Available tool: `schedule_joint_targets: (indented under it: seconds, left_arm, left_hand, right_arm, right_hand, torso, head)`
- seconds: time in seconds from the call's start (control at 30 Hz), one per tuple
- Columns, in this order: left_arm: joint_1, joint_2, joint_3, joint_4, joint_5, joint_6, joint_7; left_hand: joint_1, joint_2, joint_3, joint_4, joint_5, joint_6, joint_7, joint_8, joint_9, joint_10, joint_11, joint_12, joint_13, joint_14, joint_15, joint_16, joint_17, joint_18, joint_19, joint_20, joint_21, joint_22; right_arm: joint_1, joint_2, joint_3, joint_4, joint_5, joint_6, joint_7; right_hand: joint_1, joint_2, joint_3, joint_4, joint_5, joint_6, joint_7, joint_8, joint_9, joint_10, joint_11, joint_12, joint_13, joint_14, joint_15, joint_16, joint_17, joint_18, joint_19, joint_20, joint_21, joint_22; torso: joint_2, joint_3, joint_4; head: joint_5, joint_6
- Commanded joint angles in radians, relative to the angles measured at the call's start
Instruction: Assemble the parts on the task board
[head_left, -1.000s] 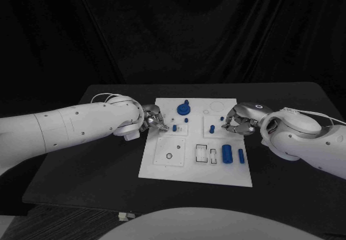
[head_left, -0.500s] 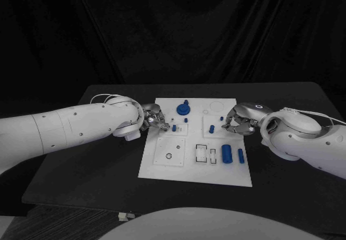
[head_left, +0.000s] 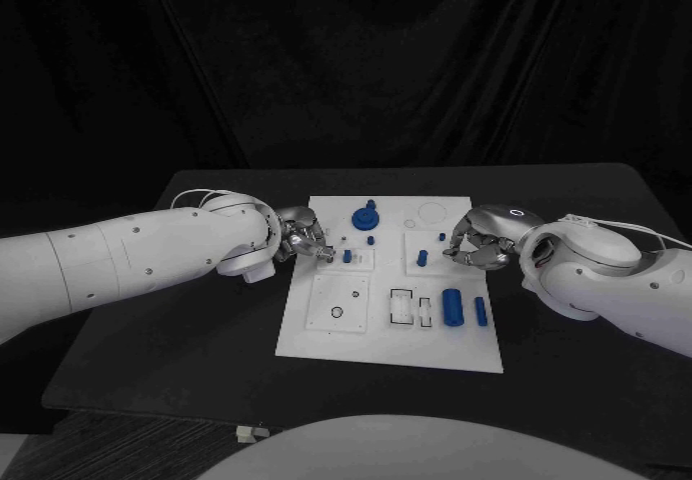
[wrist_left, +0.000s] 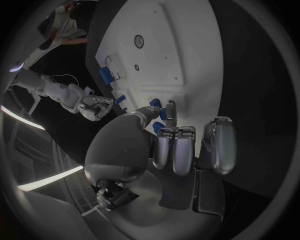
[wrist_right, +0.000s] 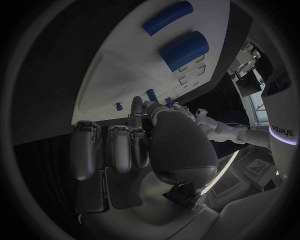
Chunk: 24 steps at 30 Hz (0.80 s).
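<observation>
Two silver hands sit at the far half of the white task board (head_left: 389, 345), one at each long edge, on the black table (head_left: 188, 330). The left hand (head_left: 306, 240) reaches over the board's left edge, its fingers curled inward with thumb and a fingertip closing toward a small blue peg (head_left: 349, 256) standing upright in the board; the left wrist view shows the fingertips (wrist_left: 170, 111) right against that peg, though whether they actually pinch it cannot be told. The right hand (head_left: 479, 246) hovers over the board's right edge with its fingers curled in together; a second small blue peg (head_left: 424, 258) stands just beside it, apart from the fingers, and nothing shows in its grasp. A blue knob-like part (head_left: 366, 216) stands at the far middle of the board. Nearer the robot, a thick blue cylinder (head_left: 453, 307) and a thinner blue bar (head_left: 480, 312) lie side by side.
</observation>
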Motion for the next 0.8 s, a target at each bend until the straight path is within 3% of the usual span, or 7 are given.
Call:
schedule_joint_targets:
  seconds: [0.03,0.2,0.4,0.6,0.8]
  left_arm:
    - [0.021,-0.009,0.002,0.009,0.001,0.073,-0.007]
    - [0.052,-0.015,0.002,0.002,0.001,0.19,-0.034]
    - [0.086,0.009,0.002,-0.03,0.001,0.34,-0.088]
    - [0.1,0.051,0.002,-0.076,0.001,0.431,-0.121]
    - [0.105,0.105,0.002,-0.136,0.001,0.506,-0.139]
  left_hand:
    - [0.006,0.013,0.165,-0.035,0.08,0.036,-0.032,0.022,0.011,0.089,0.0,-0.002,0.258,0.111,-0.003,0.014,0.268,0.036,0.002,-0.001,-0.008,0.21]
    - [0.006,0.013,0.166,-0.037,0.08,0.036,-0.032,0.022,0.012,0.09,0.0,-0.001,0.259,0.111,-0.002,0.014,0.268,0.036,0.0,-0.001,-0.011,0.209]
    - [0.005,0.011,0.17,-0.041,0.076,0.038,-0.033,0.022,0.012,0.093,0.0,0.003,0.262,0.111,-0.003,0.014,0.268,0.036,0.001,-0.002,-0.009,0.21]
    - [0.005,0.011,0.176,-0.046,0.074,0.038,-0.033,0.023,0.012,0.095,0.0,0.005,0.264,0.111,-0.003,0.014,0.268,0.036,0.001,-0.002,-0.009,0.21]
    - [0.005,0.01,0.18,-0.051,0.074,0.039,-0.033,0.023,0.012,0.097,0.0,0.008,0.266,0.111,-0.003,0.014,0.268,0.036,0.001,-0.002,-0.009,0.21]
  right_arm:
    - [-0.002,-0.001,0.001,0.001,-0.002,0.006,-0.021]
    - [-0.002,0.0,0.001,0.001,-0.002,0.007,-0.021]
    - [-0.002,-0.003,0.001,0.011,-0.002,0.001,-0.019]
    - [-0.002,-0.007,0.001,0.02,-0.002,-0.003,-0.017]
    - [-0.002,-0.01,0.001,0.026,-0.002,-0.004,-0.016]
  right_hand:
    - [0.021,-0.005,0.014,-0.002,0.018,-0.006,-0.002,-0.015,0.013,0.108,0.007,-0.012,0.252,0.084,0.001,-0.009,0.119,-0.007,0.034,0.005,-0.016,0.233]
    - [0.022,-0.003,0.015,-0.003,0.018,-0.006,-0.002,-0.016,0.013,0.108,0.007,-0.012,0.252,0.084,0.001,-0.01,0.118,-0.007,0.034,0.005,-0.017,0.232]
    - [0.024,-0.001,0.017,-0.004,0.019,-0.005,-0.002,-0.016,0.013,0.108,0.007,-0.012,0.252,0.084,0.001,-0.01,0.118,-0.007,0.034,0.005,-0.017,0.232]
    - [0.024,-0.001,0.017,-0.004,0.019,-0.005,-0.002,-0.016,0.013,0.108,0.007,-0.012,0.252,0.084,0.001,-0.01,0.118,-0.007,0.034,0.005,-0.017,0.232]
    - [0.025,-0.001,0.018,-0.005,0.019,-0.005,-0.002,-0.016,0.013,0.108,0.006,-0.012,0.252,0.084,0.001,-0.01,0.118,-0.007,0.034,0.005,-0.016,0.232]
  torso:
    - [-0.001,0.0002,-0.0002]
    - [-0.001,0.0002,0.0]
    - [-0.002,0.0012,-0.0003]
    - [-0.003,0.0027,0.0002]
    - [-0.002,0.0009,-0.0001]
  head:
    - [0.003,0.0]
    - [0.003,0.0]
    - [0.001,0.0]
    - [-0.002,0.0]
    - [-0.004,0.0]
